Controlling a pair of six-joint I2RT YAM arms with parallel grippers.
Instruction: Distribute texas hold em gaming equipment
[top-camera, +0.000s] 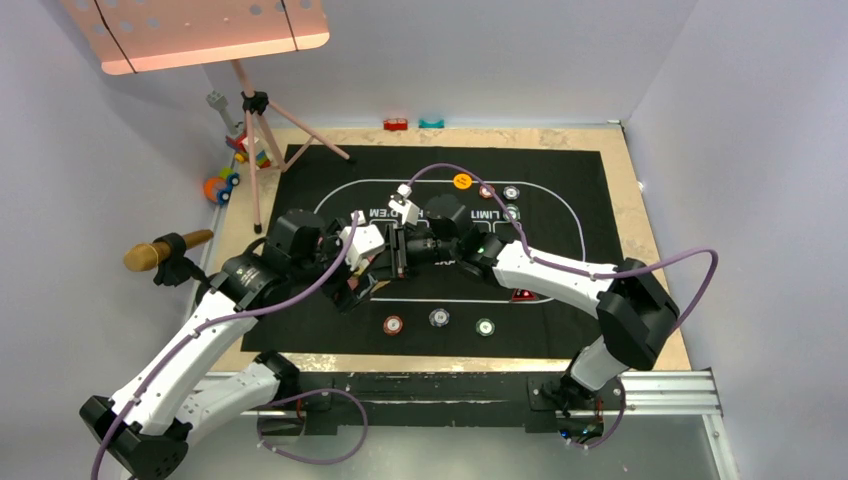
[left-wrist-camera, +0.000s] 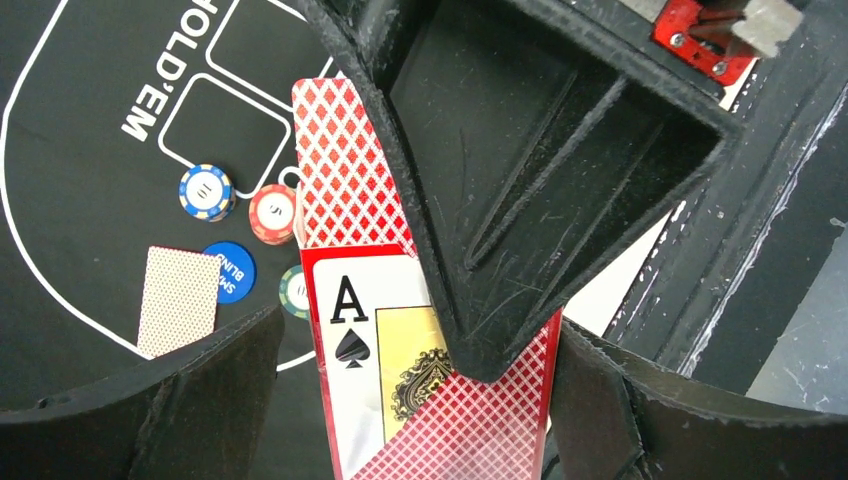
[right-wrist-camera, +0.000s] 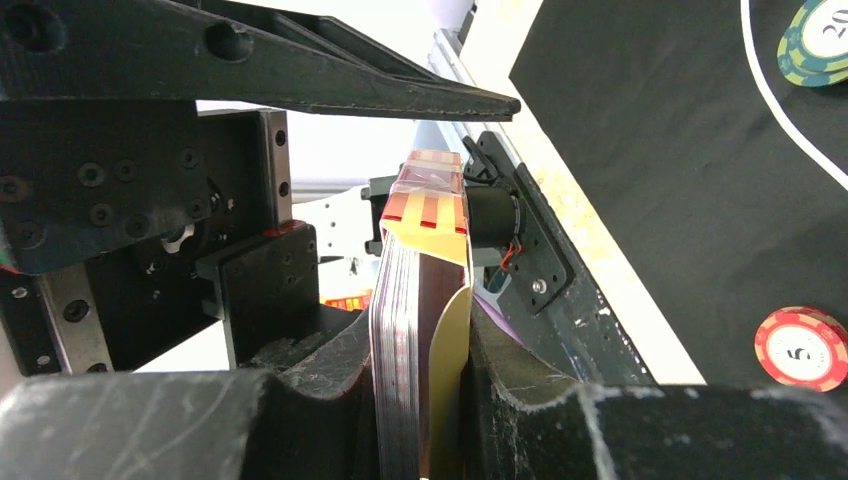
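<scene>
Mat (top-camera: 600, 300) mostly laid out: chips in a near row (top-camera: 393, 324), more chips and orange button (top-camera: 462, 181) at the far side. Both arms meet mid-mat for a card handoff.

Right gripper (right-wrist-camera: 420, 400) is clamped on the deck (right-wrist-camera: 405, 320), held on edge, box flap (right-wrist-camera: 428, 205) sticking up. Left gripper (left-wrist-camera: 420, 420) has its jaws wide apart, fingers either side of the cards and clear of them. In the left wrist view an ace of spades (left-wrist-camera: 375, 345) shows, printed on the front of the card box.

Risks, biggest first:
- Whole deck slips. The right fingers pinch only the lower edge of a tall stack; any nudge from the left arm could lever it out and spill cards across the mat.
- Loose cards drop. The cards sit in an open box, and with the left jaws apart nothing on that side holds them. They could fall face-up, wrong for a deal.
- Multi-pick. If the left closes here it likely grabs several cards, not one.
- Gripper collision. The two heads are nearly touching; a small misalignment means finger on finger.
- Dropped cards could knock the chips, blue button (left-wrist-camera: 228, 270) or the card (left-wrist-camera: 178, 300) already dealt beside them out of place.
</scene>
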